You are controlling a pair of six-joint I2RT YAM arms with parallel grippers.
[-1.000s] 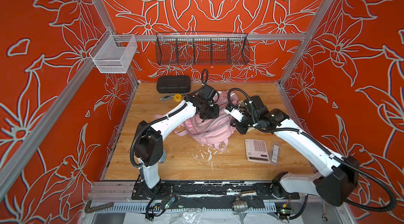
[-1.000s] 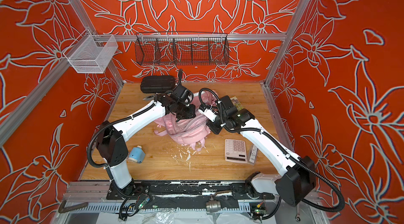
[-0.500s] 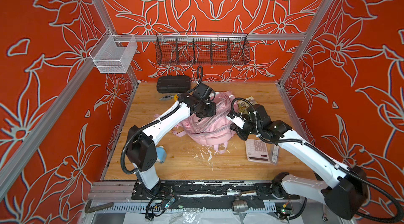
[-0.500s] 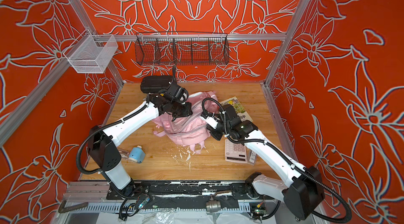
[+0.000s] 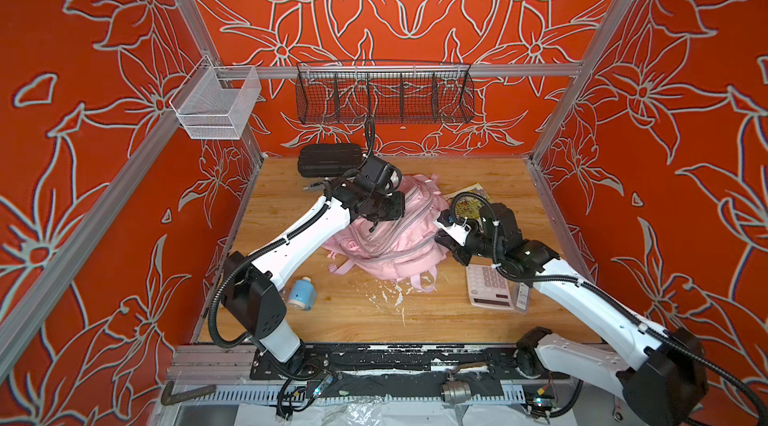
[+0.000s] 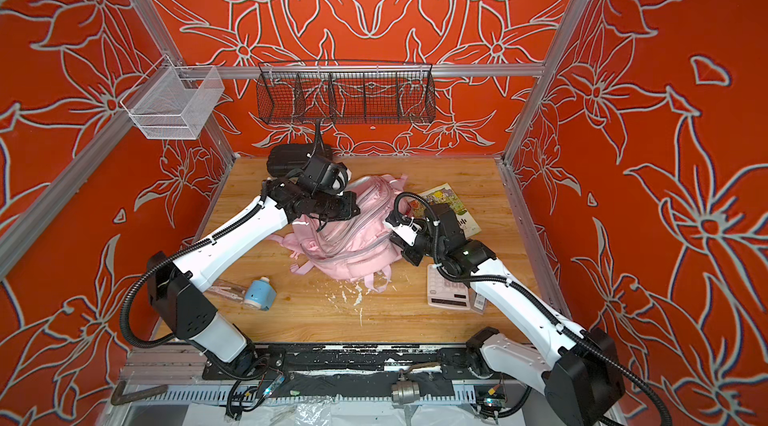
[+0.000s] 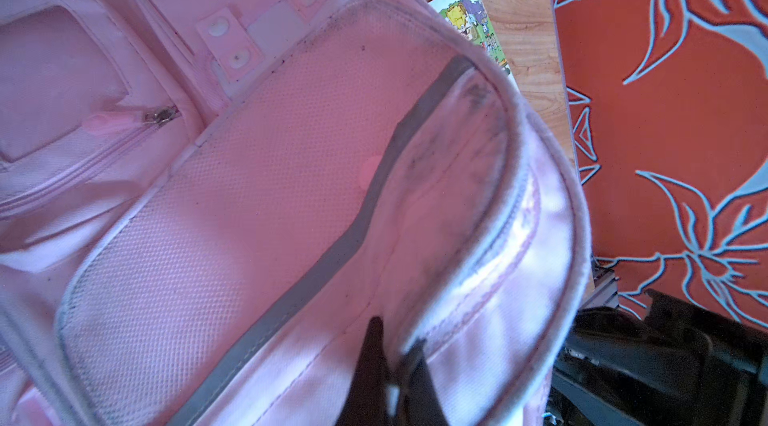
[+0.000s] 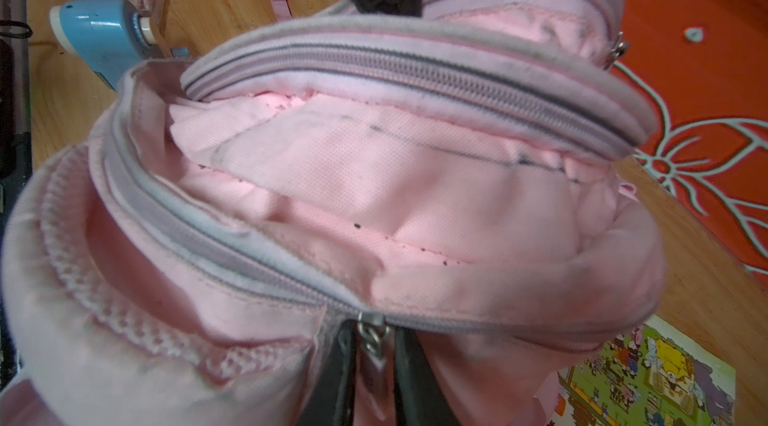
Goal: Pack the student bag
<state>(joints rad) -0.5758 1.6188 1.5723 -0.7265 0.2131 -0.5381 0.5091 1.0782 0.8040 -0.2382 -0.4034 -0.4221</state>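
Note:
The pale-pink student bag [image 5: 399,245] [image 6: 353,245] lies in the middle of the wooden table with its main zip open. The pink lining [image 8: 374,195] shows inside. My left gripper [image 5: 376,222] [image 7: 397,332] is shut on the fabric of the bag's upper flap [image 7: 478,236] and holds it up. My right gripper [image 5: 442,236] [image 8: 374,361] is at the bag's right end. Its fingers stand slightly apart on either side of the metal zipper pull [image 8: 372,338], so it is open.
A black ribbed case [image 5: 328,159] stands at the back left. A picture book [image 5: 465,197] lies behind the right gripper. A calculator [image 5: 488,286] and a small packet [image 5: 521,297] lie under the right arm. A blue roller [image 5: 301,294] sits at the front left. Wire baskets [image 5: 384,93] hang on the wall.
The left gripper has shifted left with the flap, dragging the bag a little left and uncovering the book. The right gripper's fingers have loosened around the zipper pull.

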